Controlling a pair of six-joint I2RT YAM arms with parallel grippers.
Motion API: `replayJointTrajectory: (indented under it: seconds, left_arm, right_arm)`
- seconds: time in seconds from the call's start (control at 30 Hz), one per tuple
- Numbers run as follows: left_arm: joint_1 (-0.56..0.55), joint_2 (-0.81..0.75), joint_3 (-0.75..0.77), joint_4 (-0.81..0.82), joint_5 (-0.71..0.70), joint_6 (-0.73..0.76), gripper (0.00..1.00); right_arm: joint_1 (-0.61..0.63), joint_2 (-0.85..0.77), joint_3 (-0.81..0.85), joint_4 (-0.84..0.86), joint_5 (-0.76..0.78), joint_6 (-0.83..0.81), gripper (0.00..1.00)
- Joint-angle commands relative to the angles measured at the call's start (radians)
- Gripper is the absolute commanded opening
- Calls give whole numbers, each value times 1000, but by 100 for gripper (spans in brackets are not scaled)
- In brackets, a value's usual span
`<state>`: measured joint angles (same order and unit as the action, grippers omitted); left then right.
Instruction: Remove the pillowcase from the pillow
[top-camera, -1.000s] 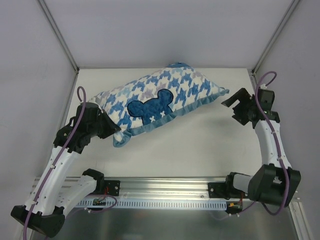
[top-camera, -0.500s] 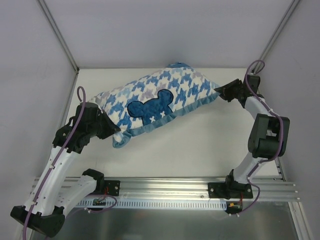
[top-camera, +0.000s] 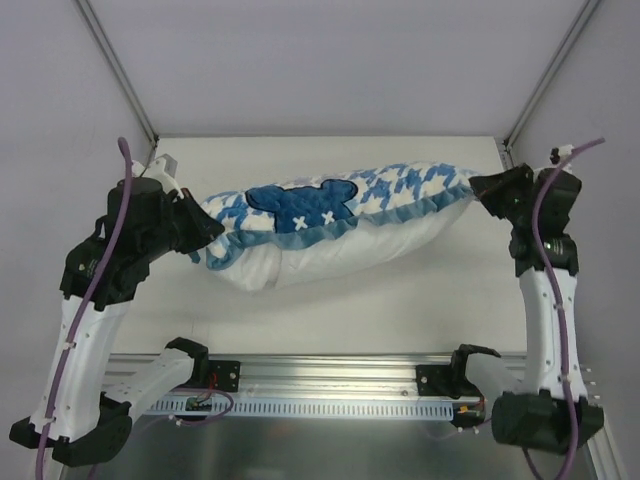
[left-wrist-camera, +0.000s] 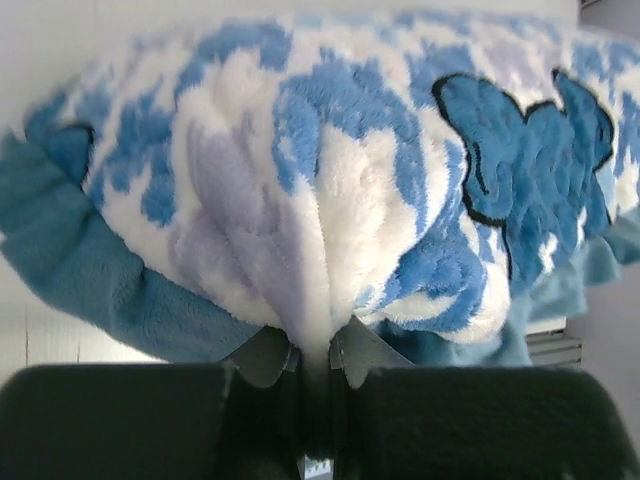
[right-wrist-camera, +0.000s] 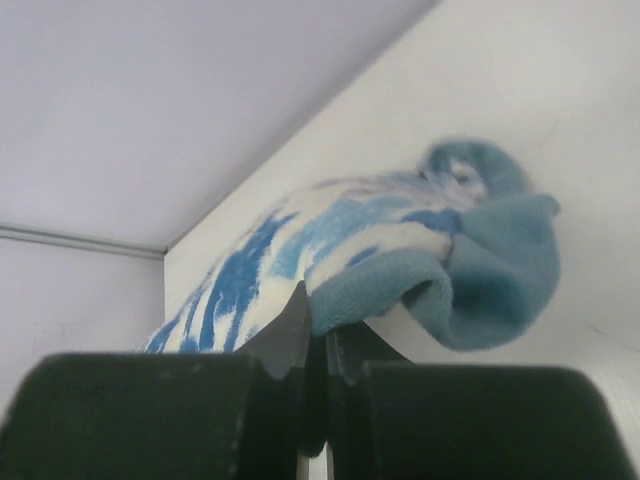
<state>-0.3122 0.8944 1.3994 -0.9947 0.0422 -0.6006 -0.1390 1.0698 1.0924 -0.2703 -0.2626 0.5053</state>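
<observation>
Nearest me, the aluminium rail (top-camera: 330, 372) carries both arm bases. The left arm (top-camera: 95, 290) and right arm (top-camera: 548, 300) rise from it to either end of the load.

Left jaws: clamped on a gathered fold of the pillowcase (left-wrist-camera: 330, 190). The wrist view shows plush houndstooth pinched between the two tips, with the cover ballooning directly beyond them.

Right jaws: together on the teal ruffle (right-wrist-camera: 470, 260) at the opposite corner. That edging curls over and beyond the tips. A second ago these jaws stood wide apart and clear of the corner; they have since moved in and shut on it.

Between the two jaws the pillowcase is now slung lengthwise above the bench (top-camera: 430, 290), higher than it lay before. It has also rolled. The mouse-head patch (top-camera: 300, 200), earlier facing the overhead camera, has turned to the far upper side. A plain white bulk now sags below the line between the jaws, nearer me. I take this bulk to be the cover's own plain side, with the pillow inside.

My reading is that the cover is held at both ends, while its contents are still inside. That suits shaking or drawing the pillow out, but I cannot see where the opening lies.
</observation>
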Motion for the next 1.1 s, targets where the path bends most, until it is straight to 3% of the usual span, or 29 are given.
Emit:
replayJointTrajectory:
  seconds: [0.0,0.13,0.27,0.4,0.53,0.57,0.6,0.63,0.67,0.7,0.73,0.77,0.83,0.93,1.07]
  left_arm:
    - [13,-11,194,27,-87,99,0]
    - [13,-23,321,-27,-142,119,0]
    - [13,-34,346,-42,-148,101,0]
    - [13,50,258,-39,-186,68,0]
    - [53,304,256,-12,-162,68,0]
    - [73,355,266,1,-130,73,0]
    - [91,406,307,13,-102,76,0]
    - [105,505,338,13,-47,82,6]
    - [131,553,375,11,-13,90,30]
    - [137,592,445,10,8,103,46]
    - [139,638,472,7,25,108,74]
    - [140,652,495,7,41,114,98]
    - [139,658,530,10,38,127,99]
    - [139,640,518,11,-7,143,99]
    - [139,607,419,30,-7,150,98]
  right_arm:
    - [-5,-231,46,-189,98,-115,1]
    - [-5,-402,148,-381,193,-198,1]
    - [-4,-453,253,-492,255,-240,1]
    - [-5,-352,279,-480,241,-235,1]
    - [-4,-113,340,-403,243,-243,1]
    - [-4,15,377,-402,252,-249,1]
    - [-2,83,424,-421,256,-267,7]
    - [10,152,539,-443,287,-284,47]
    - [13,289,614,-473,286,-301,67]
    - [13,353,702,-595,283,-312,77]
    - [22,407,787,-659,275,-332,87]
    - [32,450,896,-696,293,-343,89]
    - [62,414,887,-683,333,-366,99]
    - [67,267,704,-546,344,-379,96]
    - [101,187,551,-494,312,-376,96]
